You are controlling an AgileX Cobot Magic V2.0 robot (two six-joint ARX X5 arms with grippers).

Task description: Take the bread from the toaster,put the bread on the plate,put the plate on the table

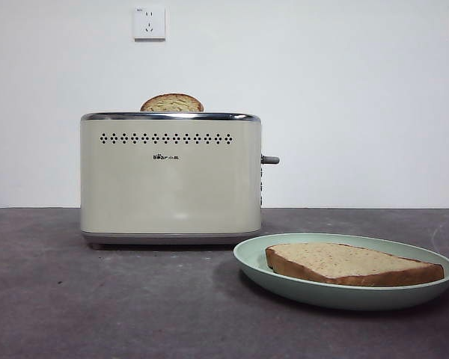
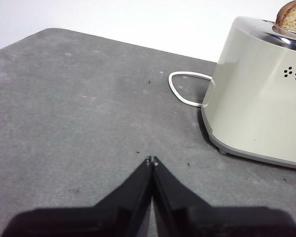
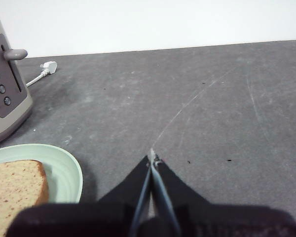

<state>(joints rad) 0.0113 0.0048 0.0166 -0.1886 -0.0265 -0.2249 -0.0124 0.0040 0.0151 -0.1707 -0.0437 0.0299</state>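
Two slices show: the bread [image 1: 352,263], flat-topped, speckled tan with brown crust, lies flat in the shallow mint plate [image 1: 248,256] on the mottled grey table [image 1: 97,299], long axis 9-to-3, at the boxy cream toaster's [image 1: 170,179] 4 o'clock. A domed darker slice [image 1: 172,103] stands in its slot. Left gripper [image 2: 151,160] and right gripper [image 3: 152,157] hover over bare table, jaws together, holding nothing.

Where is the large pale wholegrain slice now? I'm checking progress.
In the front view, the large pale wholegrain slice lies flat on the mint-green plate, beside the cream toaster.
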